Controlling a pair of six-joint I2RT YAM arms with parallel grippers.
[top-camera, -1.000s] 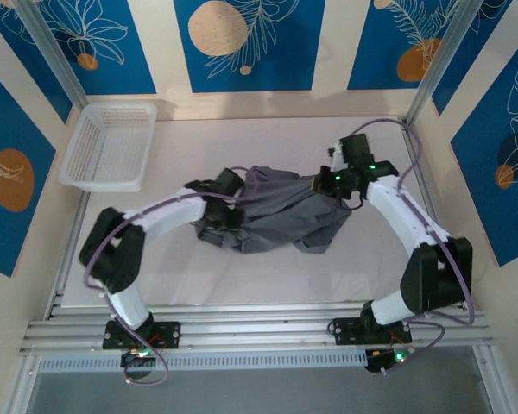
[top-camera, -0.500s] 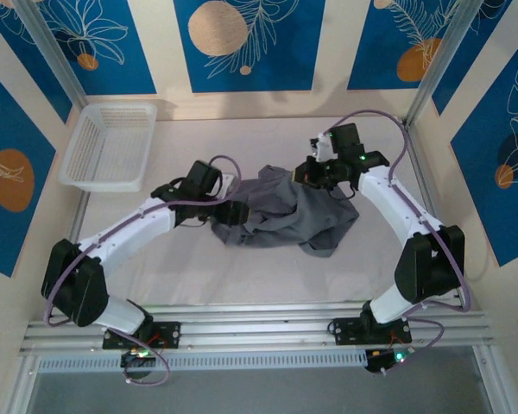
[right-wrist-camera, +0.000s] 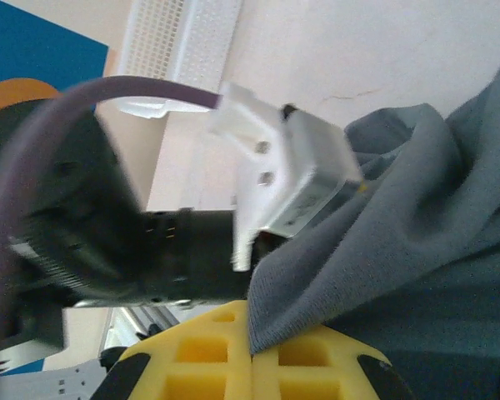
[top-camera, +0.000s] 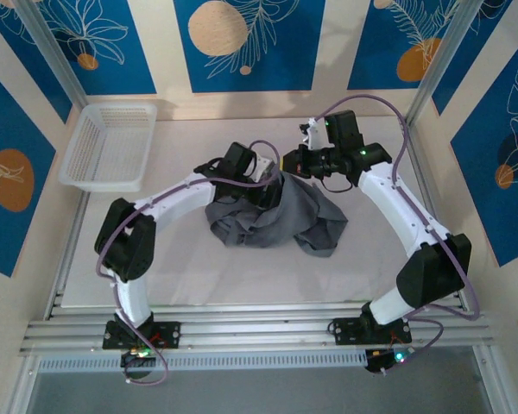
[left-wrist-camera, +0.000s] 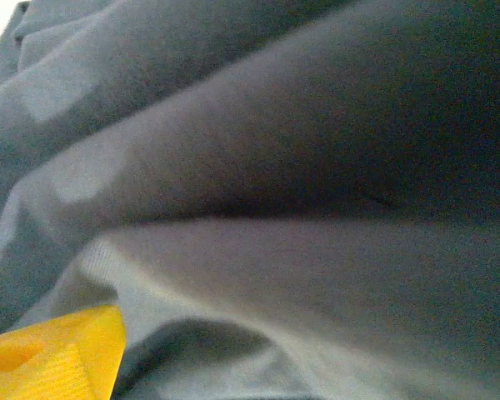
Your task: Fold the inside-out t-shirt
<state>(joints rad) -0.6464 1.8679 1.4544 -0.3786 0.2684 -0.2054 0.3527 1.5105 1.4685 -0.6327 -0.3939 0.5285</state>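
The slate-grey inside-out t-shirt (top-camera: 272, 216) lies bunched in a crumpled heap at the middle of the table. My right gripper (top-camera: 295, 162) holds its far top edge; in the right wrist view the yellow pads (right-wrist-camera: 208, 362) are shut on a corner of the grey cloth (right-wrist-camera: 317, 292). My left gripper (top-camera: 266, 179) sits right beside it, pushed against the same raised part of the t-shirt (left-wrist-camera: 317, 167). One yellow finger (left-wrist-camera: 58, 354) stands far off at the left edge of the left wrist view, so the jaws are open, with cloth lying across them.
A white basket (top-camera: 110, 145) stands at the back left, well away from the cloth. The left arm's white and black wrist (right-wrist-camera: 275, 179) is close in front of my right gripper. Bare tabletop (top-camera: 173, 267) lies in front of the heap.
My left gripper has opened, let go of the cloth and swung right and back, up against the right gripper. The right gripper has drawn its held edge leftwards, bunching the shirt tighter.
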